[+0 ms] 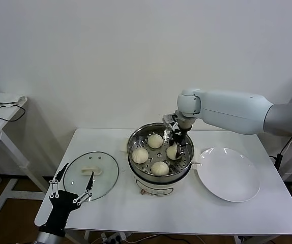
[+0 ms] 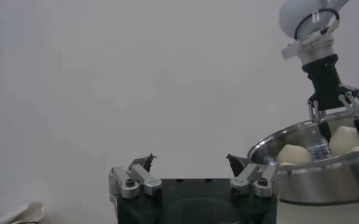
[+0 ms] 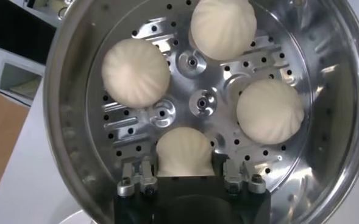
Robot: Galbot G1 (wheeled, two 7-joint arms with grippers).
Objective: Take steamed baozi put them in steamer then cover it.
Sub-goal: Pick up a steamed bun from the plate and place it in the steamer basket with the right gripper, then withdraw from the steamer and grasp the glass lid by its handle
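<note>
The baozi (image 1: 155,141) are pale cream-white, with faint pleat lines radiating over their domes. The steamer (image 1: 136,137) is shiny silver steel on a white base, its tray (image 3: 197,106) dotted with small holes. The plate (image 1: 229,174) and counter (image 1: 186,208) are white. The left gripper (image 1: 72,189) is black with silver joints.

Right gripper (image 1: 175,144) low, jaws spread; left gripper (image 1: 70,187) parked, jaws spread.

Four small round pale dough buns (image 1: 155,141) sit on the perforated tray inside the round stainless-steel steamer pot (image 1: 134,140) at the white table's (image 1: 186,213) middle. The round glass lid (image 1: 91,176) lies left of it, the flat white plate (image 1: 228,174) right.
</note>
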